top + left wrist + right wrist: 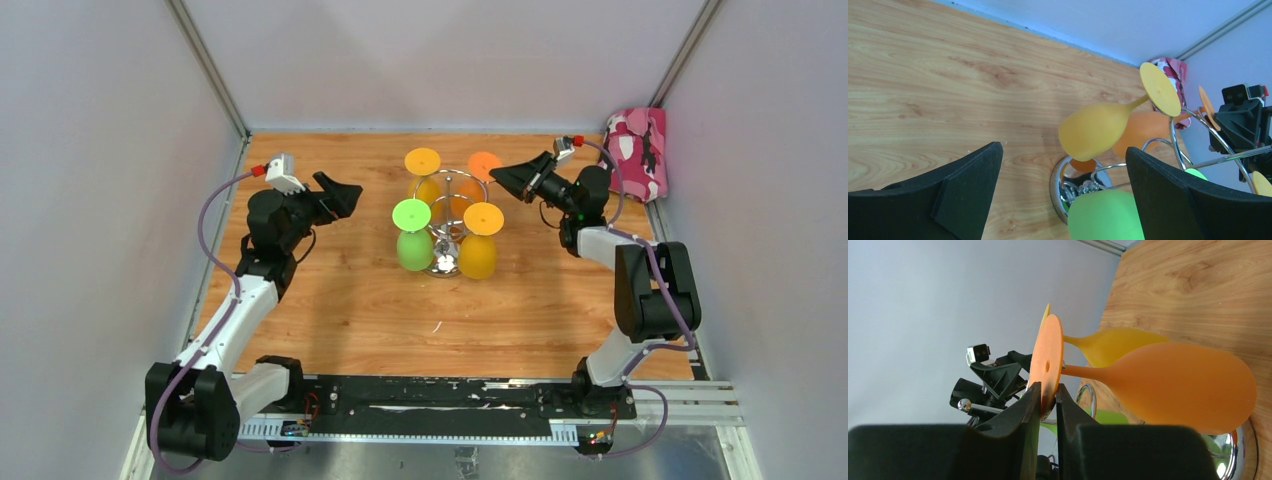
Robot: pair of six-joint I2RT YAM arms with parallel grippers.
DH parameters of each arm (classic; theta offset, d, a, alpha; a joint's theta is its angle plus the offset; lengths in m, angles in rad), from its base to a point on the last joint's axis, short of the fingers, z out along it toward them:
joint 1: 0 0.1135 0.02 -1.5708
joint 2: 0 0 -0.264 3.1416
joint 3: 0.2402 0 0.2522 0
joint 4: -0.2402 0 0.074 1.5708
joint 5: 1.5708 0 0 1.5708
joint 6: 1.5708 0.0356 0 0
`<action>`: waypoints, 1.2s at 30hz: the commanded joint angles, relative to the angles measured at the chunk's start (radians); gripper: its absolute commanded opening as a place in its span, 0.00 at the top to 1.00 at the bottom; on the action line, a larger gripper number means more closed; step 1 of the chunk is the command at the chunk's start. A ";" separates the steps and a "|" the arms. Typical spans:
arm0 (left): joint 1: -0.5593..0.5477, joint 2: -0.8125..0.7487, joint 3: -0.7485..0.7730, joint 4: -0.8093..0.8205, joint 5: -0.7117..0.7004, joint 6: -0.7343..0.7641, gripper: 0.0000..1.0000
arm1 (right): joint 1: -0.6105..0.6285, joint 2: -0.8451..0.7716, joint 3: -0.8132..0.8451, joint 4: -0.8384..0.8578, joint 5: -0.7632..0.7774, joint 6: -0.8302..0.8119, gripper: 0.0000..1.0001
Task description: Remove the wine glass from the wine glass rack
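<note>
Chrome wire forms the wine glass rack (446, 262), which stands on its round base near the middle of the tabletop (350, 310), a little toward the far edge. Four glasses hang upside down from its top ring: one orange wine glass (484, 165) on the far right side, two yellow glasses, one at the far left (423, 161) and one at the near right (478, 255), and one green glass (414, 250) at the near left.

The right gripper (1048, 390) reaches in from the right edge, its fingers pinched narrowly on either face of the orange glass's flat foot. The left gripper (346, 196) hangs off the rack's left side, clear of it, jaws spread wide with nothing between them.

The tabletop is light wood-grain board, closed in by three plain pale walls (100, 150) with metal strips in the far corners. One pink patterned bundle (640, 150) lies in the far right corner.
</note>
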 commanded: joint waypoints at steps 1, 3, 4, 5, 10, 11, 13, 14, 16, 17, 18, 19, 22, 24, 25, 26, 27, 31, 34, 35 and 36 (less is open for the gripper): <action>0.007 -0.012 0.006 0.006 0.010 0.007 0.00 | 0.014 0.014 0.026 0.000 0.008 -0.025 0.89; 0.008 -0.012 0.007 0.006 0.011 0.010 0.00 | 0.014 0.007 0.028 -0.001 0.006 -0.024 0.89; 0.008 -0.012 0.006 0.006 0.011 0.009 0.00 | 0.014 -0.001 0.026 -0.006 0.008 -0.024 0.89; 0.008 -0.013 0.006 0.006 0.011 0.010 0.00 | 0.015 -0.008 0.026 -0.014 0.011 -0.030 0.89; 0.008 -0.014 0.004 0.006 0.016 0.010 0.00 | 0.014 -0.046 0.028 -0.097 0.030 -0.093 0.93; 0.008 -0.016 0.004 0.006 0.018 0.010 0.00 | 0.014 -0.053 0.029 -0.120 0.034 -0.110 0.93; 0.008 -0.018 0.003 0.006 0.020 0.012 0.00 | 0.015 -0.063 0.037 -0.153 0.037 -0.128 0.92; 0.008 -0.019 0.003 0.006 0.020 0.013 0.00 | 0.015 -0.069 0.041 -0.164 0.038 -0.134 0.92; 0.008 -0.021 0.001 0.006 0.020 0.013 0.00 | 0.014 -0.081 0.051 -0.195 0.045 -0.153 0.92; 0.008 -0.020 -0.001 0.006 0.020 0.013 0.00 | 0.015 -0.091 0.056 -0.220 0.050 -0.170 0.91; 0.008 -0.022 -0.002 0.006 0.020 0.014 0.00 | 0.016 -0.107 0.064 -0.261 0.059 -0.195 0.91; 0.008 -0.024 -0.002 0.006 0.022 0.013 0.00 | 0.017 -0.119 0.074 -0.297 0.068 -0.220 0.89; 0.008 -0.028 -0.004 0.006 0.026 0.017 0.00 | 0.021 -0.150 0.089 -0.386 0.091 -0.285 0.81; 0.008 -0.032 -0.006 0.006 0.025 0.018 0.00 | 0.023 -0.160 0.093 -0.410 0.098 -0.302 0.76; 0.008 -0.033 -0.008 0.006 0.025 0.019 0.00 | 0.023 -0.161 0.093 -0.411 0.099 -0.303 0.75; 0.008 -0.034 -0.008 0.006 0.025 0.018 0.00 | 0.023 -0.161 0.092 -0.411 0.099 -0.302 0.75; 0.008 -0.034 -0.009 0.006 0.025 0.019 0.00 | 0.025 -0.160 0.092 -0.409 0.099 -0.301 0.74; 0.008 -0.038 -0.010 0.006 0.032 0.020 0.00 | 0.027 -0.155 0.083 -0.392 0.102 -0.291 0.66; 0.008 -0.043 -0.013 0.006 0.035 0.021 0.00 | 0.027 -0.152 0.072 -0.364 0.106 -0.280 0.64; 0.008 -0.046 -0.012 0.006 0.034 0.023 0.00 | 0.026 -0.150 0.070 -0.353 0.107 -0.273 0.64; 0.008 -0.046 -0.013 0.006 0.034 0.023 0.00 | 0.026 -0.148 0.067 -0.347 0.107 -0.267 0.64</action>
